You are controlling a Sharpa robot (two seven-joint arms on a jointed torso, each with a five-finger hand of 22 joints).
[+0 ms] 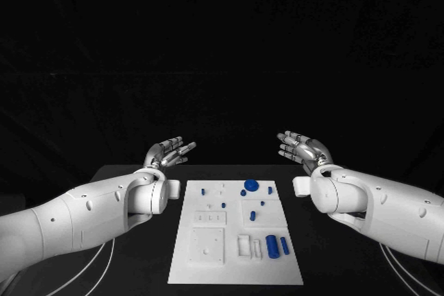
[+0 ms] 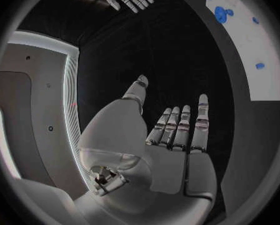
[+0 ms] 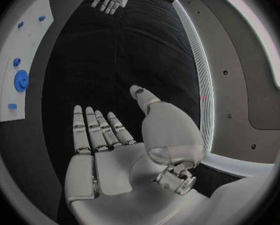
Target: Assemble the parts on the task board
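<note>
Left hand (image 1: 170, 151) and right hand (image 1: 303, 148) both hover spread and empty past the task board's (image 1: 213, 264) far edge; blue parts (image 1: 273, 244) sit on it.

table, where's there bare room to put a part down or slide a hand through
Bare black table lies beside the white board on both sides, and in a strip beyond its far edge, below the raised left hand and right hand. The board's near edge looks bare too. It is crowded at the far right among the small blue parts and around the blue pieces at near right.
</note>
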